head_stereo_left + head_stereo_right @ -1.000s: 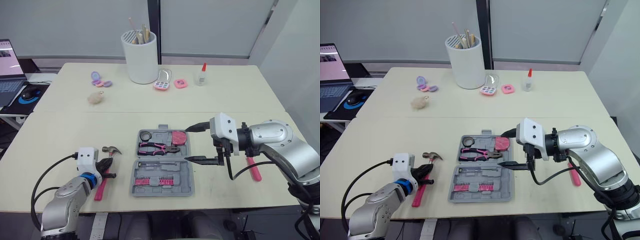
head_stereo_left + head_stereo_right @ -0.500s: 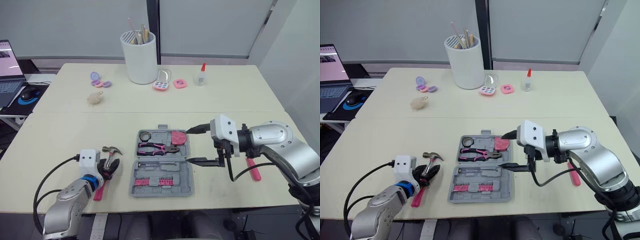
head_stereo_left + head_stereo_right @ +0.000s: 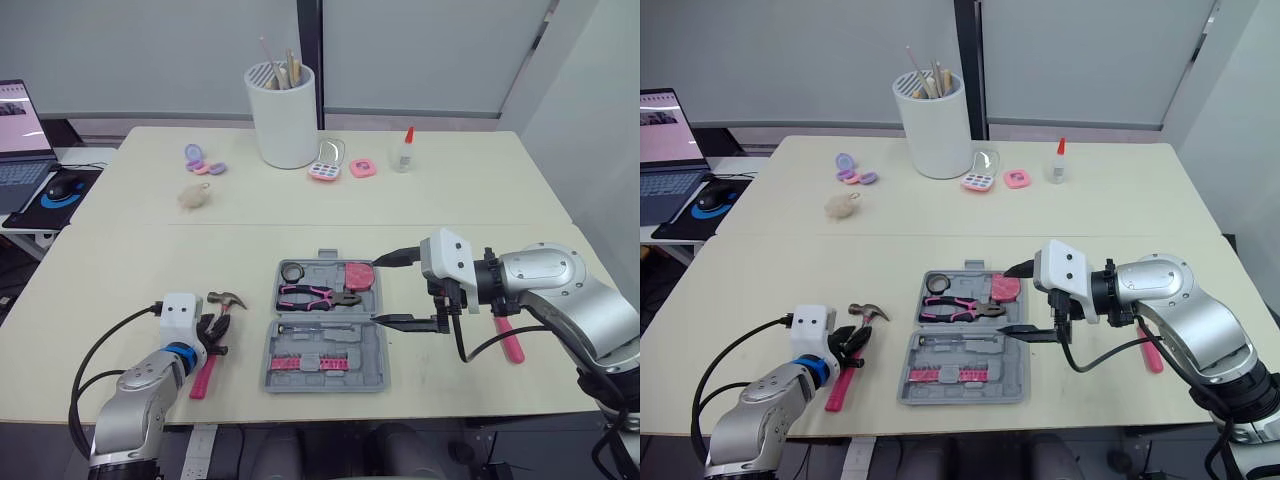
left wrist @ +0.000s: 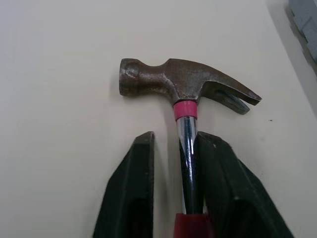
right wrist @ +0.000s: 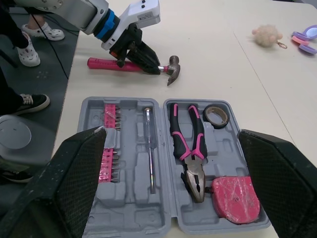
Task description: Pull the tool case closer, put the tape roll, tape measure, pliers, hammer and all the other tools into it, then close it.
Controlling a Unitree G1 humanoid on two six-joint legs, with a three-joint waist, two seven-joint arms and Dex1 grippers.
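Observation:
The grey tool case (image 3: 325,352) lies open at the table's front middle. Its far half holds the black tape roll (image 3: 291,271), the pink tape measure (image 3: 357,274) and the pink-handled pliers (image 3: 318,295); the near half holds a screwdriver (image 5: 149,141) and pink bits. The hammer (image 3: 222,301) lies flat on the table left of the case. My left gripper (image 4: 173,144) is open and straddles its steel shaft just below the head, one finger touching, the other apart. My right gripper (image 3: 392,288) hangs wide open by the case's right edge, holding nothing.
A pink-handled tool (image 3: 508,340) lies on the table behind my right arm. At the back stand a white pen cup (image 3: 285,115), a glue bottle (image 3: 403,150), small cosmetics (image 3: 325,168) and a fuzzy ball (image 3: 192,197). A laptop (image 3: 20,130) sits far left. A person's shoes (image 5: 34,101) are beside the table.
My left gripper's fingers have opened from nearly shut to straddle the hammer's shaft. The right arm and the case have stayed put.

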